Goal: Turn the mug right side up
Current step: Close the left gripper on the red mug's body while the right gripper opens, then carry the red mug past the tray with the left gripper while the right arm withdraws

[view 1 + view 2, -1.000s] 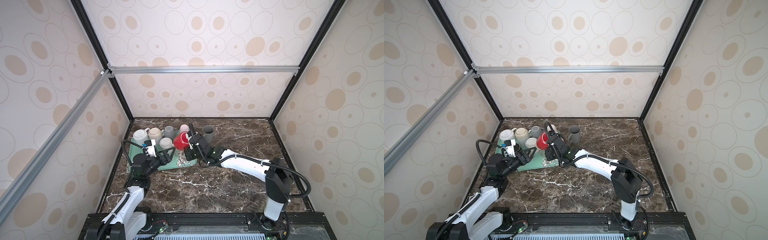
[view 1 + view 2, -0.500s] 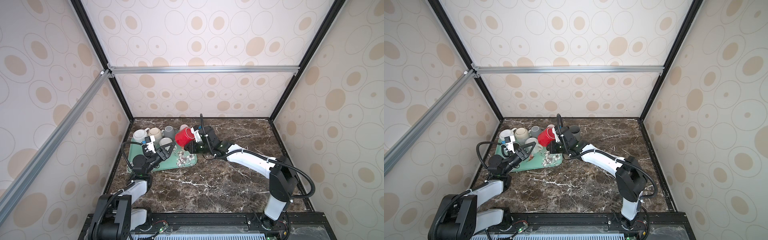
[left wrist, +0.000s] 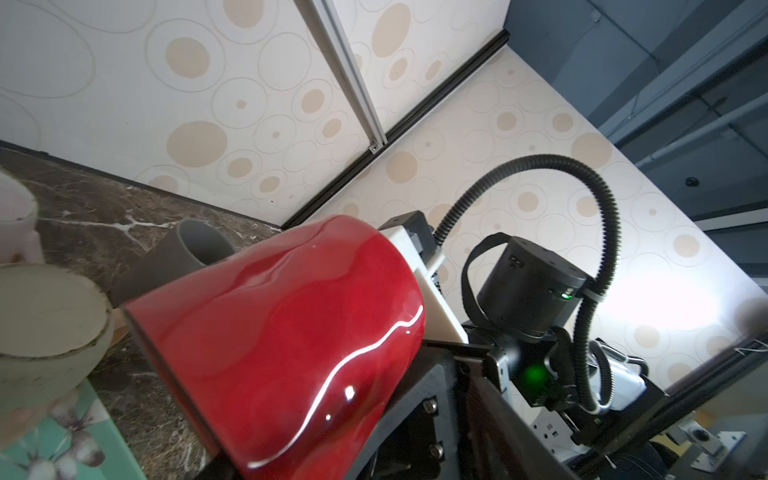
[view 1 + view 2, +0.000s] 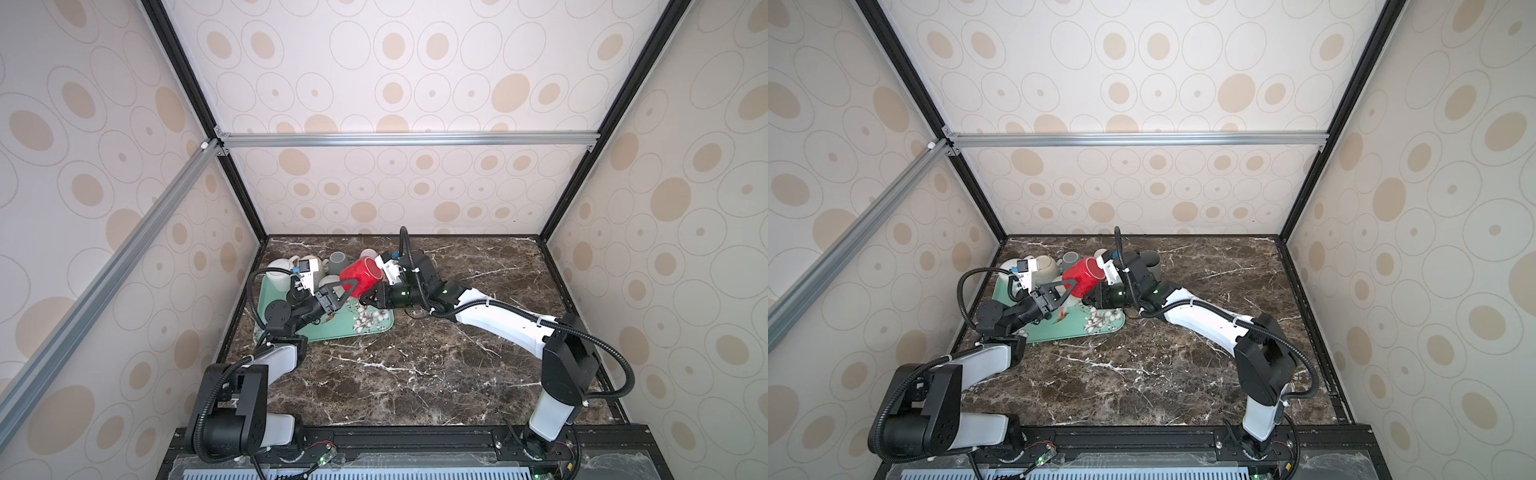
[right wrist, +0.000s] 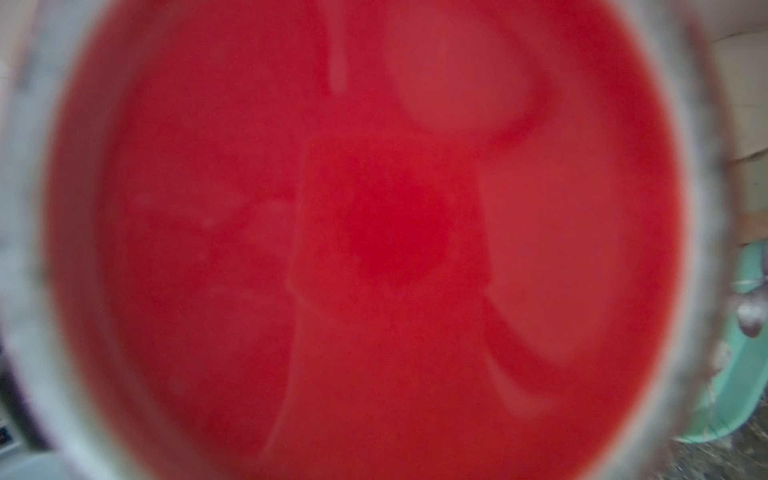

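While the right claw (image 4: 371, 296) carries it, pinched narrow just under its body, the mug (image 4: 360, 275) hangs in the air on its side above the far right part of the tray (image 4: 345, 332), neither mouth-up nor mouth-down (the exact spot the claw grips is hidden by the mug in both top views).

In the left wrist view the mug (image 3: 282, 340) fills the middle. Its open mouth is turned toward the left arm and its rounded base toward the white camera block on the right wrist. The right wrist view shows the mug (image 5: 374, 241) only as a blurred red disc with a pale ring, seen end-on, with a sliver of tray (image 5: 748, 291) beside it.

The left claw (image 4: 351, 286) reaches in from the tray side with its jaws apart. Its fingers overlap the mug's mouth end in both top views; whether they touch it I cannot tell.

Behind the mug, cups (image 4: 291, 266) crowd the tray's far end, and a beige one (image 3: 45, 316) shows its flat base upward. A grey cup (image 4: 1150, 259) stands upright on the bench (image 4: 415, 374) behind the right arm.
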